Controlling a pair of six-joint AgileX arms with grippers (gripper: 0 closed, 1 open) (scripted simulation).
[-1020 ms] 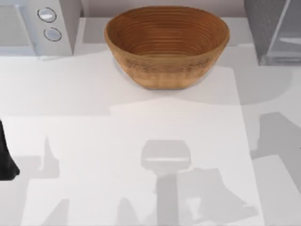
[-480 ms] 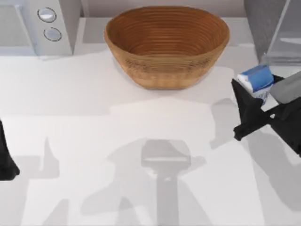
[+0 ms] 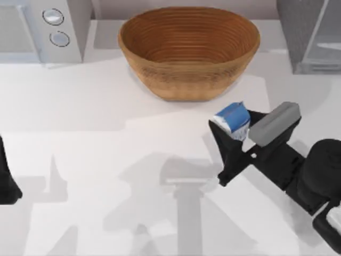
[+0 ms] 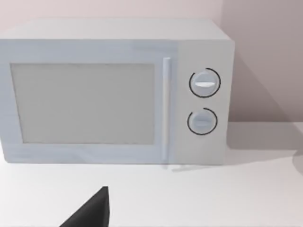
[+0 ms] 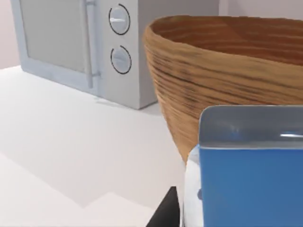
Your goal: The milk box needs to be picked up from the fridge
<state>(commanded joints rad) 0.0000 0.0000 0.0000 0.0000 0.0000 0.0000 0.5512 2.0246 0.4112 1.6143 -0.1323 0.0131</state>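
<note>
The right gripper [image 3: 230,143] is out over the white table [image 3: 106,106], its black fingers closed on the milk box [image 3: 233,118], which it holds up off the surface just in front of the woven bowl [image 3: 189,50] and slightly to its right. The carton is small, with a blue top and white sides, and sits tilted in the grip; from the right wrist view its blue face [image 5: 251,187] looms close, with the bowl's ribbed brown wall [image 5: 222,80] right behind it. That bowl is wide, oval and banded with fine ridges, and it stands between the carton and the back of the table. The fridge [image 3: 309,34], dark grey and speckled with a pale glassy door panel, sits at the back right corner, well apart from the carton. At the back left is a light grey microwave [image 3: 40,29] with two round dials, boxy and smooth. The left arm [image 3: 6,178] is parked at the left edge; I cannot tell how its jaws stand.
</note>
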